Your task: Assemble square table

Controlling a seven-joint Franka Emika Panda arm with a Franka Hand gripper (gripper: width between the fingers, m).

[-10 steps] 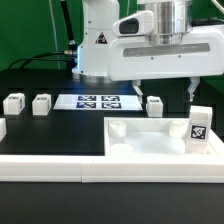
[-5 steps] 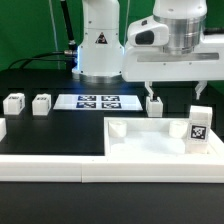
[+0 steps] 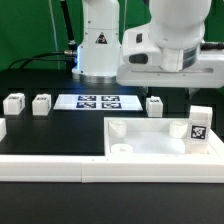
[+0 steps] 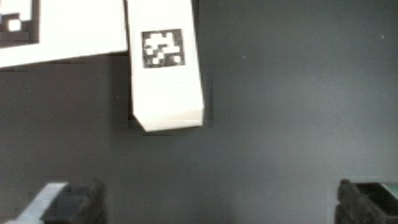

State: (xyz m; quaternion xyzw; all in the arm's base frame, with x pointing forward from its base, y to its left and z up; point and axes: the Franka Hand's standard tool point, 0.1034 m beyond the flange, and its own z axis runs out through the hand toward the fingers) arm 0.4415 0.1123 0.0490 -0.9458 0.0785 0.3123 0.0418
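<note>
The white square tabletop point(image 3: 150, 142) with round corner holes lies at the exterior view's right. One tagged leg point(image 3: 199, 125) stands upright on its right end. Another white leg point(image 3: 155, 106) lies just behind the tabletop, and in the wrist view this leg point(image 4: 166, 70) shows its tag, ahead of the fingers. Two more legs point(image 3: 13, 102) point(image 3: 41, 103) sit at the left. My gripper point(image 3: 172, 88) hangs above the leg behind the tabletop. In the wrist view the gripper point(image 4: 221, 205) is open, with only dark table between its fingertips point(image 4: 71, 200).
The marker board point(image 3: 98, 101) lies flat at the table's middle, and its corner point(image 4: 18, 30) shows in the wrist view beside the leg. A long white L-shaped rail point(image 3: 50, 165) runs along the front. The robot base point(image 3: 98, 45) stands behind.
The hand has turned and shifted over the leg behind the tabletop, and still looks about the same size in the exterior view. The jaws stayed open. No part has moved.
</note>
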